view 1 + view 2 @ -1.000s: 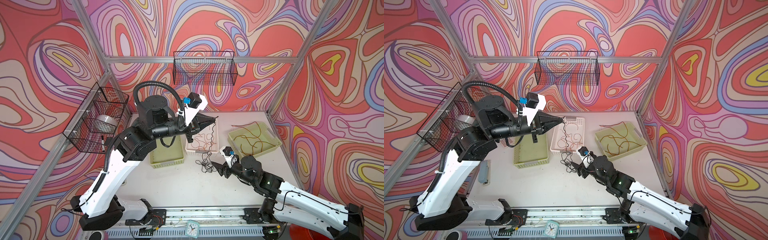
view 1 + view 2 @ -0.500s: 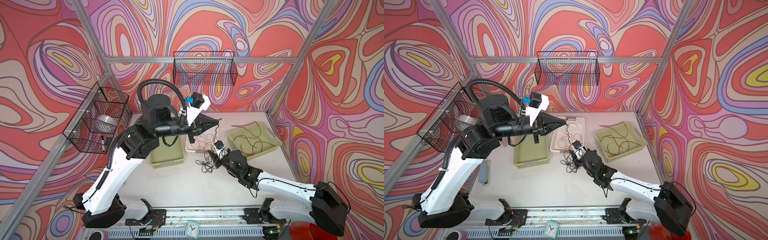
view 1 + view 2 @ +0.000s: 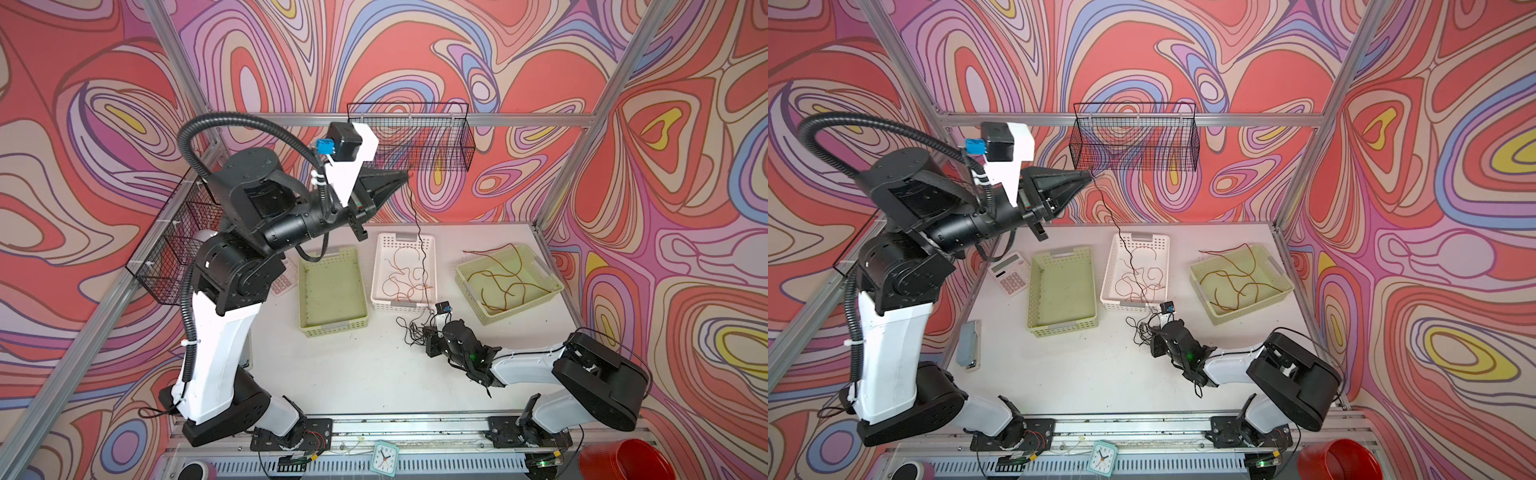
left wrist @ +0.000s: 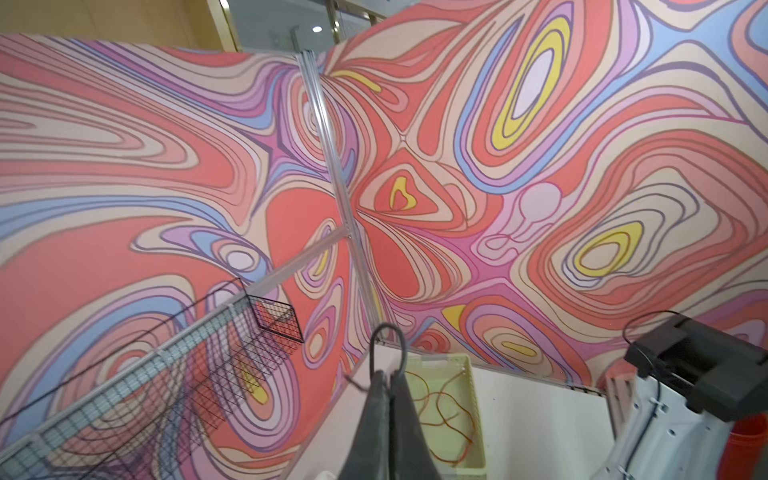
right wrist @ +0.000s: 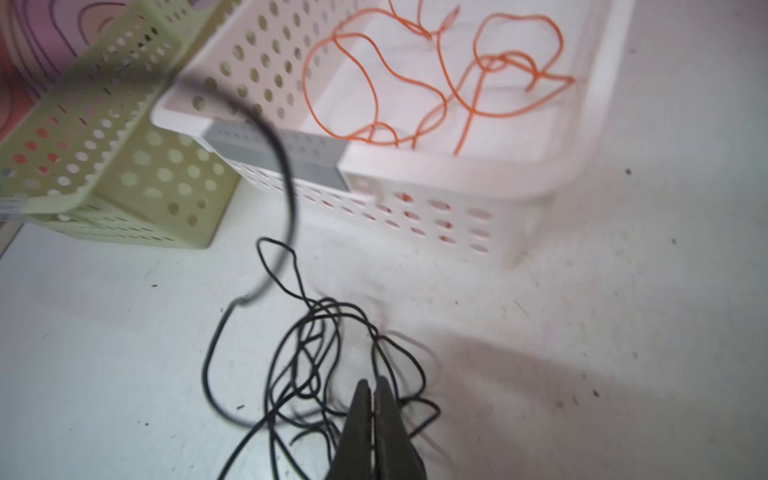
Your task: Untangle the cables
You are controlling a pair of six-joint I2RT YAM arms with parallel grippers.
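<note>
My left gripper [image 3: 408, 174] [image 3: 1090, 174] [image 4: 388, 374] is raised high over the table, shut on one black cable [image 3: 417, 232] [image 3: 1117, 226]. That cable hangs down past the white basket [image 3: 376, 274] [image 5: 457, 166] to a black tangle [image 3: 409, 332] [image 3: 1140, 328] [image 5: 316, 361] on the table. My right gripper [image 3: 427, 332] [image 3: 1154, 332] [image 5: 372, 380] lies low in that tangle, shut on a black strand. Orange cables [image 3: 405, 278] [image 5: 415, 83] lie in the white basket. Red-brown cables [image 3: 505, 282] [image 4: 440, 399] lie in the right yellow-green basket [image 3: 523, 307].
An empty green basket [image 3: 332, 326] [image 5: 104, 166] stands left of the white one. A calculator [image 3: 1011, 274] and a grey object [image 3: 969, 345] lie at the left. Wire baskets [image 3: 409, 137] [image 3: 174, 249] hang on the back and left walls. A clock [image 3: 384, 457] and red cup [image 3: 623, 461] sit in front.
My right gripper has moved down into the black tangle and shut there. The left gripper has risen higher with its black cable, drawing it out.
</note>
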